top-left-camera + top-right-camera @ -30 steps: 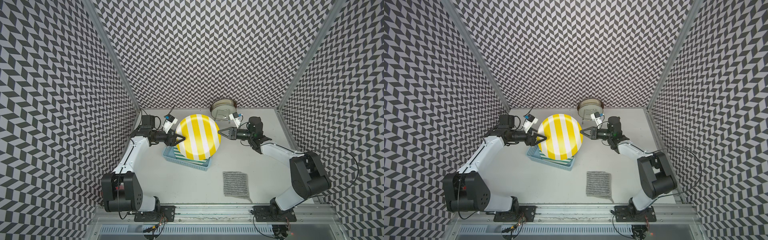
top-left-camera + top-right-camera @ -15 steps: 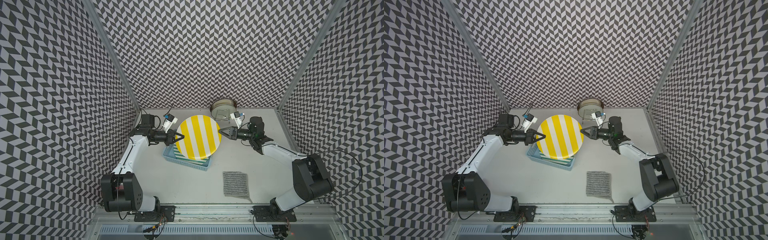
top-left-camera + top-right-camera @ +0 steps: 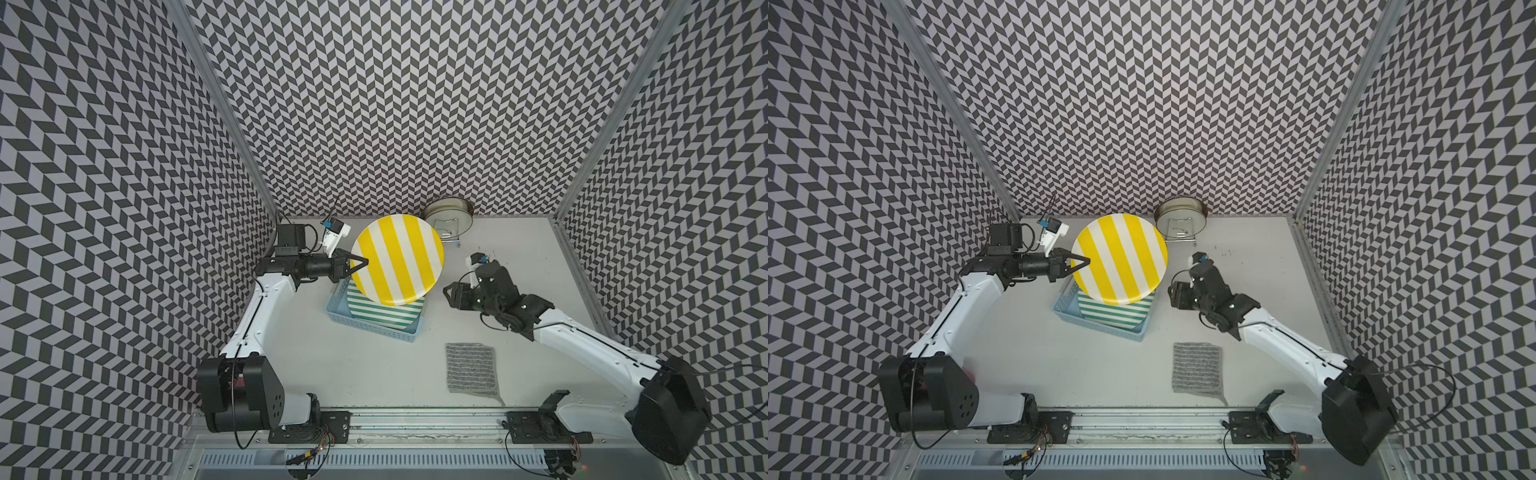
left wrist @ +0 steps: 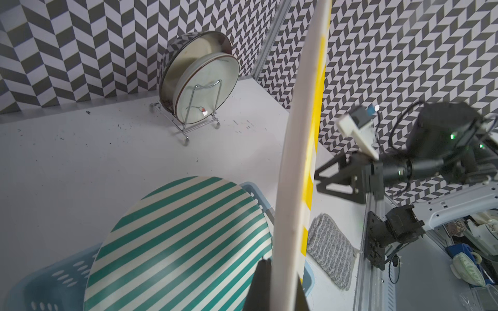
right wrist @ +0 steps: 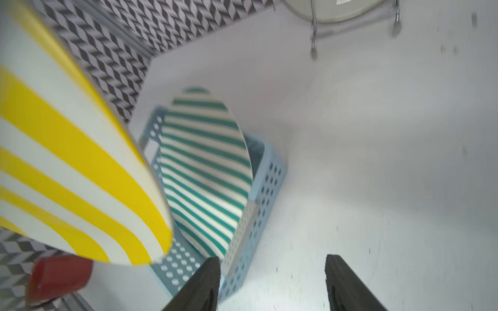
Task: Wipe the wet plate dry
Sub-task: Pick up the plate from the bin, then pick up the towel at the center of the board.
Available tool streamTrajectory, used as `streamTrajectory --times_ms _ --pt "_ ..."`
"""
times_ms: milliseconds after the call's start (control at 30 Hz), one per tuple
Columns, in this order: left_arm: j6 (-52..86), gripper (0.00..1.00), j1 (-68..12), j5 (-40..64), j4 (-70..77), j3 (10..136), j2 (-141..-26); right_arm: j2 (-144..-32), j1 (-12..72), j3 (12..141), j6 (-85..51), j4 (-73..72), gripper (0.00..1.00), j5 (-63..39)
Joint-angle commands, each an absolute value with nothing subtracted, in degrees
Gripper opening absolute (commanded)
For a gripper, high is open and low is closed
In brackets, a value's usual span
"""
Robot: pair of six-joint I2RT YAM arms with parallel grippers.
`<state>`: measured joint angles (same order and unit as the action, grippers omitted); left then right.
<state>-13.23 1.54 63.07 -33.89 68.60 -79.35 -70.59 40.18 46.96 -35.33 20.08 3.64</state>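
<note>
While the left gripper (image 3: 360,262) is clenched on the rim of the yellow-striped plate (image 3: 397,259), the plate hangs tilted in the air beyond its fingertips, striped face toward the top views. Below those fingers sits a blue basket (image 3: 368,326), which holds a green-striped plate (image 3: 386,315) leaning inside it. The yellow plate's lower edge overlaps this second plate in both top views. Past the held plate, on the far side from the left fingers, a wire rack (image 4: 186,131) carries a metal dish (image 4: 172,67) and a pale plate (image 4: 207,88), both standing on edge. The right gripper (image 3: 449,297) has its fingers (image 5: 204,282) spread and grasps nothing. It sits near the yellow plate's opposite rim but apart from it, and bare table (image 3: 374,374) shows between the fingertips in the right wrist view. A grey cloth (image 3: 471,368) lies flat behind the right fingers, toward that arm's base, with open table surface around it.
</note>
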Motion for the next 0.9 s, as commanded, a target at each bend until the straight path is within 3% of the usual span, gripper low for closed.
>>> streamTrajectory --times_ms 0,300,633,733,833,867 --pt "-9.7 0.0 1.9 67.0 -27.7 68.9 -77.5 -66.0 44.1 41.8 -44.4 30.4 0.65 14.7" --pt "-10.8 0.0 1.9 65.8 -28.3 69.2 -78.1 -64.4 52.7 32.8 -52.6 32.6 0.65 12.5" --pt "-10.6 0.0 1.9 65.3 -28.1 69.3 -77.8 -76.8 54.8 31.9 -51.0 27.1 0.63 10.3" --pt "-10.5 0.0 2.0 65.1 -28.1 69.4 -77.8 -80.0 55.0 32.0 -50.1 25.7 0.53 9.9" --pt "-10.0 0.0 1.9 65.0 -27.5 69.2 -77.8 -80.8 54.9 32.2 -50.1 25.1 0.31 11.2" --pt "-9.8 0.0 1.9 64.9 -27.3 68.9 -77.7 -80.5 54.9 32.4 -50.4 25.4 0.18 12.3"
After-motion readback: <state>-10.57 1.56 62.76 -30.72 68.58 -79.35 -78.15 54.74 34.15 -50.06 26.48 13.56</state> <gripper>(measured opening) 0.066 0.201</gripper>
